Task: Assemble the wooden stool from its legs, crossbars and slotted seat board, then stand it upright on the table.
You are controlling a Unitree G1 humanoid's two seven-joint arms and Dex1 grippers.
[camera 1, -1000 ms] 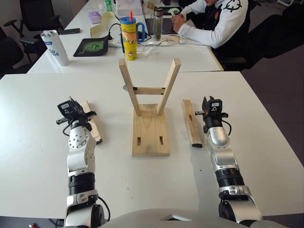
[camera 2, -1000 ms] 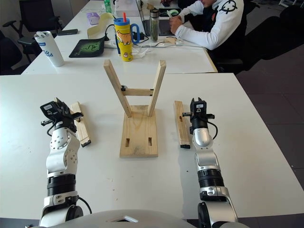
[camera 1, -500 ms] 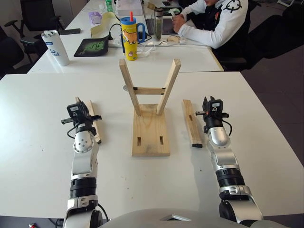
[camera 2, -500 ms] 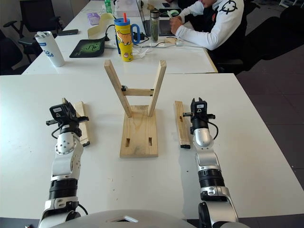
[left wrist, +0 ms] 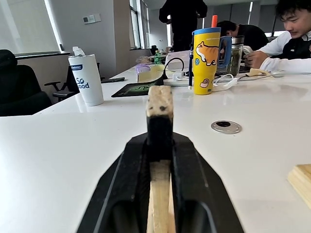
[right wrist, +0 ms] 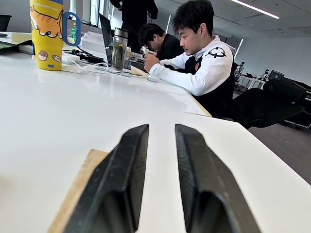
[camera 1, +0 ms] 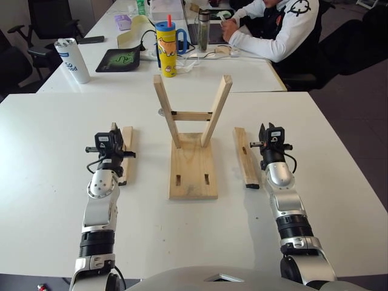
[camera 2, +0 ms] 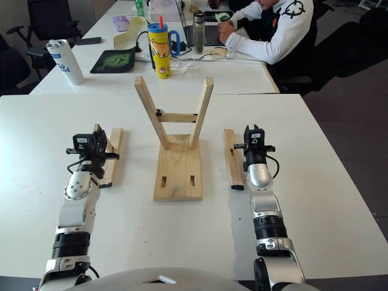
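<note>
Pale wood makes up every part of the stool. The slotted seat board (camera 1: 193, 173) lies flat in the middle of the white table (camera 1: 48, 182), its long side running away from the robot. At its far end two legs (camera 1: 166, 112) (camera 1: 216, 110) stand up out of the board, spreading outward toward their tops, with one crossbar (camera 1: 191, 116) joining them low down. Near the board's close end, two small slots (camera 1: 177, 180) (camera 1: 206, 179) sit open.

A loose leg piece (camera 1: 127, 145) is held to the left of the board, well apart from it and roughly parallel to it. The left gripper (camera 1: 113, 128) holds this piece above the table. In the left wrist view its black fingers (left wrist: 131, 170) are closed on the wood, one on each side.

A second loose piece (camera 1: 245, 157) lies to the right of the board, also parallel to it. The right gripper (camera 1: 268, 127) rests just beside this piece on its outer side, with fingers (right wrist: 126, 165) nearly shut and bare tabletop between them.

On the next table beyond stand a yellow tumbler (camera 1: 165, 48), a white cup (camera 1: 71, 60) and a dark mat (camera 1: 116, 59)
</note>
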